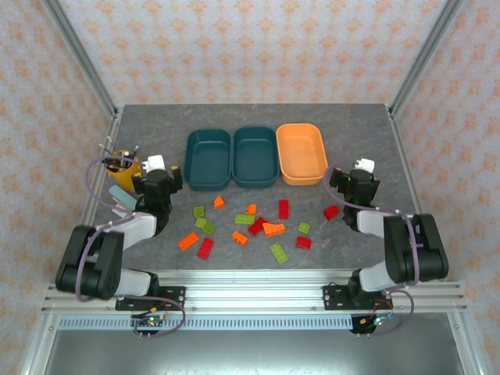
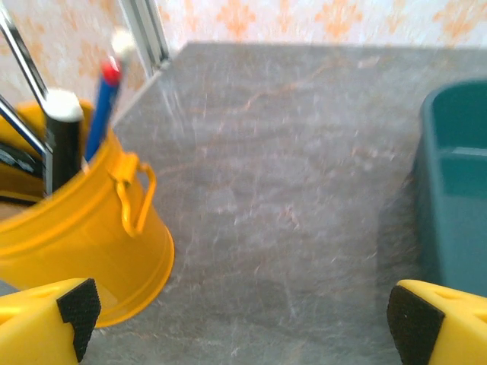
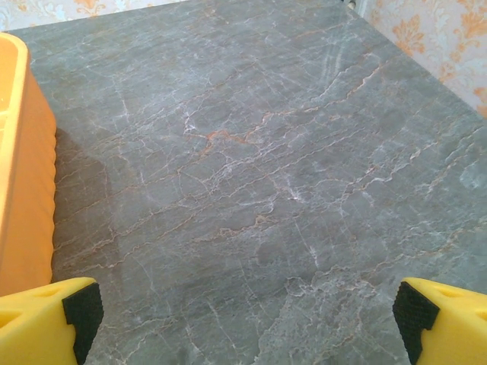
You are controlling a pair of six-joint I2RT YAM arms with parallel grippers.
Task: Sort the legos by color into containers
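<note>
Left end effector (image 2: 243,312) and right end effector (image 3: 247,312) released, empty, flanking scattered legos (image 1: 250,226); trays (image 1: 255,156) unfilled, so likely a start pose.

From above and behind, the top camera takes in the whole grey marbled table (image 1: 156,133). Wrist cameras sit low, close, facing the far wall: the left shares the yellow bucket-shaped pen cup (image 2: 84,243) and dark teal plastic tray (image 2: 456,175), the right the orange plastic tray (image 3: 27,175)
</note>
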